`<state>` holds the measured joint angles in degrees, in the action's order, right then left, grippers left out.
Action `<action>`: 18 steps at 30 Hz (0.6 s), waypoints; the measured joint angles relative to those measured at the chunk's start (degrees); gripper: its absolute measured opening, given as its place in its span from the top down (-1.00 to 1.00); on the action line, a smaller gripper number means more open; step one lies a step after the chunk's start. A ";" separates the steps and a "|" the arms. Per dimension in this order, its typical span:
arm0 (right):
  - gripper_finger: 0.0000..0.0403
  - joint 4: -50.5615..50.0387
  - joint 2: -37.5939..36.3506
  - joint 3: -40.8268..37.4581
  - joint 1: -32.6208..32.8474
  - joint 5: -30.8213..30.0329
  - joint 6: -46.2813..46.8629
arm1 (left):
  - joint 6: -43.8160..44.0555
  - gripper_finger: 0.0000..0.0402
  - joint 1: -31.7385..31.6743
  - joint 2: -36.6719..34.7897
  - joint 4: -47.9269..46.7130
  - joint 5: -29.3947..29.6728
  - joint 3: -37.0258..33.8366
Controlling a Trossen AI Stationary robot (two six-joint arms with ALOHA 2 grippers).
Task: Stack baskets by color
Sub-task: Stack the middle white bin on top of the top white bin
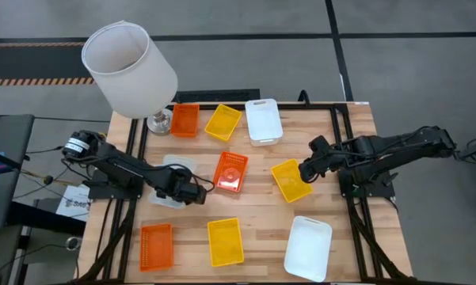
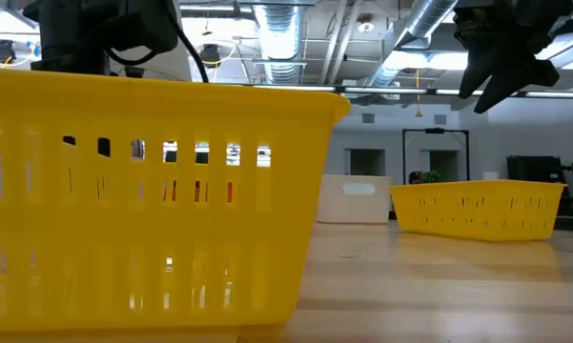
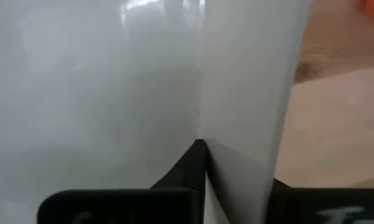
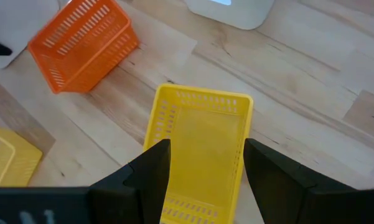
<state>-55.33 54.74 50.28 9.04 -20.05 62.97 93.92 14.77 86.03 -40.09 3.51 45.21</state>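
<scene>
Left claw (image 1: 196,192) is pinched shut on the rim of a white basket (image 1: 174,184) that lies partly under the arm, just to the lamp's near side — from the wrist camera the white wall (image 3: 143,93) fills almost everything, with the dark fingers closed on its edge.

Right claw (image 1: 305,171) hangs with its fingers (image 4: 150,171) spread wide over a yellow basket (image 4: 202,146), one finger to each side of it, holding nothing.

Taking the lamp (image 1: 131,70) at the table's far left corner as the mark: just beside its base sits an orange basket (image 1: 184,119), then a yellow one (image 1: 223,122) and a white one (image 1: 263,120) in a row going away from it. Another orange basket (image 1: 230,171) lies mid-table, tilted. Farthest from the lamp, along the near edge, are an orange (image 1: 156,245), a yellow (image 1: 225,241) and a white basket (image 1: 308,248) — all apart, none stacked yet.
</scene>
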 joint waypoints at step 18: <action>-0.12 0.03 -5.78 -0.04 -0.12 -0.45 -0.89 | -3.99 1.00 -6.35 -2.26 -5.16 13.75 28.63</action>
<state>-55.30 48.96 50.24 8.91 -20.51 62.07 89.93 8.42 83.77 -45.24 17.26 73.84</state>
